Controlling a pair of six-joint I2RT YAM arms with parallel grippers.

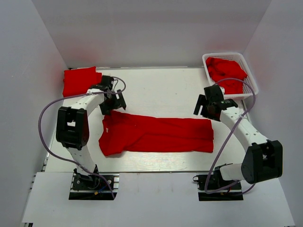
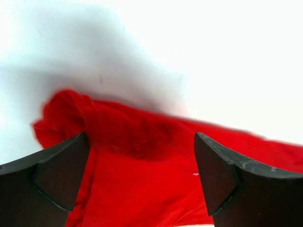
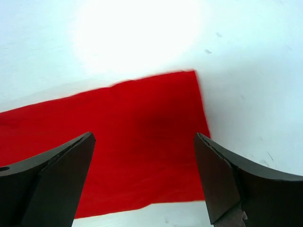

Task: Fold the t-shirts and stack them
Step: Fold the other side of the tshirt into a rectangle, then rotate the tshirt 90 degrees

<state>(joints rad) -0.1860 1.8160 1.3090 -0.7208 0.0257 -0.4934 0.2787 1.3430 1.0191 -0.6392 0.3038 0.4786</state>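
A red t-shirt (image 1: pixel 156 135) lies folded lengthwise into a long strip across the middle of the table. A folded red t-shirt (image 1: pixel 80 80) sits at the back left. More red t-shirts (image 1: pixel 226 72) lie crumpled in the white basket (image 1: pixel 251 75) at the back right. My left gripper (image 1: pixel 113 103) is open and empty just above the strip's left end, whose bunched cloth (image 2: pixel 123 142) shows between the fingers. My right gripper (image 1: pixel 204 108) is open and empty just above the strip's right end (image 3: pixel 142 142).
White walls close in the table on the left, back and right. The white basket stands close behind my right arm. Bare white tabletop (image 1: pixel 161 90) lies behind the strip.
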